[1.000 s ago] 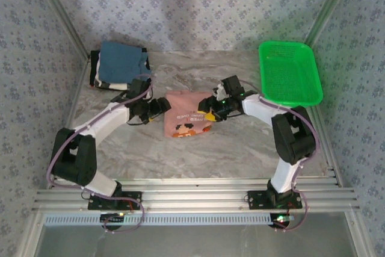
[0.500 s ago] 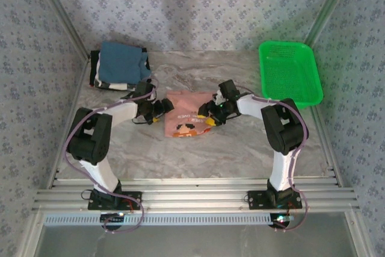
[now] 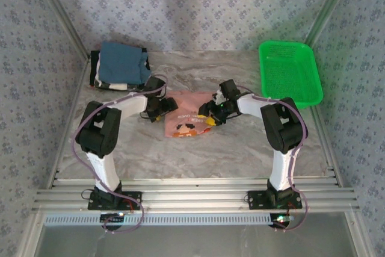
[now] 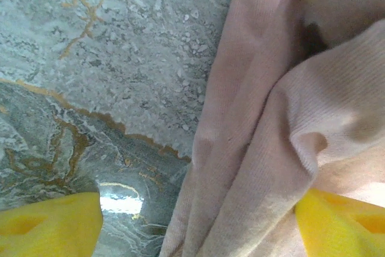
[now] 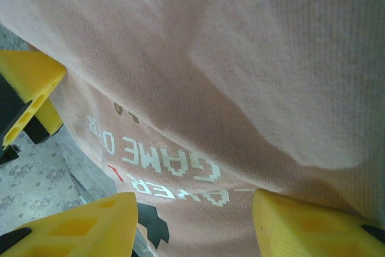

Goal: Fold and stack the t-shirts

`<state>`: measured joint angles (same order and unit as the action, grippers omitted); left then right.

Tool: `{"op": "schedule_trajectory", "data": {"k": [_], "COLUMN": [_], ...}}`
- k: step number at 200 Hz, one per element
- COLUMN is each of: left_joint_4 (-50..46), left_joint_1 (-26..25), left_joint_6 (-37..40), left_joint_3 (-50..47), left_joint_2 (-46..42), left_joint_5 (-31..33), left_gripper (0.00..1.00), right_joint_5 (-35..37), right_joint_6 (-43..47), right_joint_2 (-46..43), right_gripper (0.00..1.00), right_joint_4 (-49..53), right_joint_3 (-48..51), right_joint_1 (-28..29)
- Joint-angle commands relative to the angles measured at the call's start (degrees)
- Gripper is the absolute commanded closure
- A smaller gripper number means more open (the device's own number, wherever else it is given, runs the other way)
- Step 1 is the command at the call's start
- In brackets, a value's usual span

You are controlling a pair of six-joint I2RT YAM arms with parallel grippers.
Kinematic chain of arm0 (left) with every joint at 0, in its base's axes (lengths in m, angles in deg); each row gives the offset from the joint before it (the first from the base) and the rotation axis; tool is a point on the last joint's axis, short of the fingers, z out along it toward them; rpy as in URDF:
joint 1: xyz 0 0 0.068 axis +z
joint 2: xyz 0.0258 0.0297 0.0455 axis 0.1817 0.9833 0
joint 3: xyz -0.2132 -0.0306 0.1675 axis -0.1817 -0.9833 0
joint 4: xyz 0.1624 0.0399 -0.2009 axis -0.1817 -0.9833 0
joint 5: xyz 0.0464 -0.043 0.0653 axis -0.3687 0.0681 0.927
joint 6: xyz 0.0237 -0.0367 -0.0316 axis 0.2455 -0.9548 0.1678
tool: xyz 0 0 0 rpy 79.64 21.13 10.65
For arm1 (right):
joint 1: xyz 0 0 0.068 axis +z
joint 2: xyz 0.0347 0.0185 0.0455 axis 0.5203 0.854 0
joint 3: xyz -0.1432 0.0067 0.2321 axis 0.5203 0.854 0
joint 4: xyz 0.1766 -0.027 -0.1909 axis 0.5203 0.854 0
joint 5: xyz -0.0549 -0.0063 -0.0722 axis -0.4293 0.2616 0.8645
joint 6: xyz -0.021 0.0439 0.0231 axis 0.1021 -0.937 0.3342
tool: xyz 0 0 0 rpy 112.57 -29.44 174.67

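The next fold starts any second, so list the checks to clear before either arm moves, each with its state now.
1. The left fingers stand open: ok.
2. The pink t-shirt has its edge between them: ok, one over the marble table, one over cloth.
3. The right fingers hold cloth: cannot tell; apart, cloth between them.
4. Shirt lies smooth: not ok, creased near its edge.
5. The folded stack sits apart from it: ok.
6. The green basket sits apart too: ok.

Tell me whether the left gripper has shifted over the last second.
Yes. The left gripper has moved right, away from the folded blue-topped cloth stack, onto the left edge of the salmon-pink t-shirt.
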<state>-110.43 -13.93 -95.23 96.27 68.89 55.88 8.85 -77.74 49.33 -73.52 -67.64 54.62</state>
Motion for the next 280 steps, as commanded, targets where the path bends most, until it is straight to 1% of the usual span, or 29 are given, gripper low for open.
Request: {"op": "schedule_trajectory", "data": {"k": [1,20,43,62,79,99,119,129,145,167,180,189,191,193,195,198,211,239,280], "left_joint_4": [14.65,15.03,16.83,16.65,13.65,9.82,5.79,3.92,1.16,-4.30,-7.48,-9.38,-9.84,-10.22,-10.74,-11.45,-14.23,-18.76,-23.26], "left_joint_1": [-4.57,-5.42,-6.07,-7.06,-8.00,-8.90,-9.07,-8.84,-8.55,-7.79,-7.47,-7.17,-7.02,-6.92,-6.78,-6.62,-5.89,-4.37,-2.60], "left_joint_6": [0.65,0.24,-0.73,-0.75,0.24,1.55,3.05,3.98,6.14,11.00,14.60,17.19,17.80,18.35,18.84,19.67,22.86,29.53,36.13], "left_joint_3": [3.74,4.91,5.89,8.56,11.84,14.98,15.85,15.83,15.95,17.97,19.47,20.44,20.67,20.88,21.20,21.61,23.48,27.84,35.31], "left_joint_2": [6.56,8.04,9.34,11.17,13.56,15.87,16.31,15.54,13.14,9.24,6.75,5.00,4.62,4.26,3.95,3.49,1.90,-0.08,1.07], "left_joint_5": [-6.09,-6.74,-7.78,-9.17,-9.89,-10.41,-8.81,-7.75,-5.46,-1.20,1.68,3.57,3.92,4.28,4.63,5.04,6.80,8.36,8.72], "left_gripper": [0.18,0.21,0.26,0.35,0.41,0.57,0.71,0.78,0.86,1.00,1.00,1.00,1.00,1.00,1.00,1.00,1.00,1.00,1.00], "right_joint_5": [1.44,0.78,-0.22,-0.74,-1.25,-1.62,-2.04,-2.33,-2.61,-3.55,-3.93,-4.13,-4.21,-4.31,-4.47,-4.68,-5.43,-6.59,-6.29], "right_joint_6": [1.82,2.37,2.48,2.66,2.88,3.10,3.48,3.86,4.79,5.72,6.10,7.06,7.83,8.15,8.34,8.47,9.46,10.56,10.44], "right_joint_2": [1.62,0.61,-0.71,-1.13,-1.12,-1.26,-1.62,-2.11,-3.31,-6.21,-9.07,-11.32,-11.91,-12.40,-12.84,-13.61,-16.53,-21.95,-26.95], "right_gripper": [0.44,0.44,0.44,0.44,0.44,0.45,0.45,0.45,0.44,0.39,0.33,0.26,0.23,0.10,0.04,0.00,0.00,0.00,0.00], "right_joint_4": [1.10,1.18,0.70,0.52,0.52,0.67,1.13,1.50,2.14,3.15,3.63,3.97,3.98,3.96,3.95,4.07,4.96,6.26,7.61], "right_joint_3": [0.65,0.95,1.31,1.44,1.31,1.31,1.49,1.40,1.31,1.30,1.26,1.22,1.24,1.23,1.22,1.22,0.96,1.39,3.60], "right_joint_1": [-0.08,-0.15,-0.03,-0.07,-0.09,0.02,-0.08,-0.05,-0.32,-1.28,-1.80,-2.11,-2.22,-2.27,-2.33,-2.47,-2.73,-3.52,-4.72]}}
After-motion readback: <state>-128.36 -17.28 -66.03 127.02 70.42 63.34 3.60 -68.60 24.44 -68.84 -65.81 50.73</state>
